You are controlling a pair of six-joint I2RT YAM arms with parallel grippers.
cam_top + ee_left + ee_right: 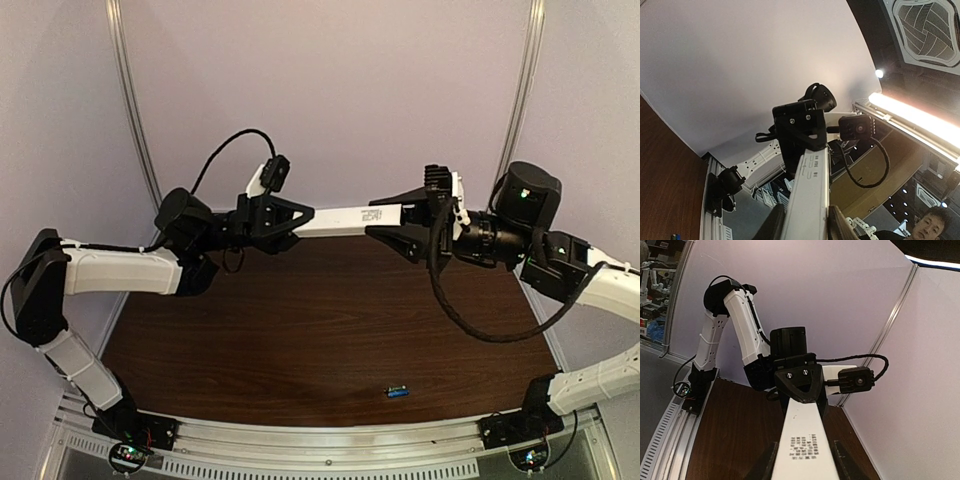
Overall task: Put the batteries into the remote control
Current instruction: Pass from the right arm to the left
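White plastic remote control (345, 220) is up in the air above the table (300, 330), spanning the gap between the two arms. Left gripper (300, 220) is clamped on its left end and right gripper (385, 217) on its right end. Both wrist views show the white bar pinched between that gripper's own fingers.

Long axis: roughly level and left-right in the top view, one end toward each arm. The face toward both wrist cameras is flat with a small block of printed text. No battery recess or dark patch shows on it, so I can't tell which way the open side faces.

Progress: early or middle, judged from the layout. Two batteries lie flat side by side on the table near the front edge, well apart from the remote and a bit right of centre, long axis roughly left-right. They are not loaded. One is blue and the other darker green in the top view, and I can't tell whether another already sits inside the remote. Left to do: pick up both batteries and seat them in the recess, which likely means one gripper letting go first.
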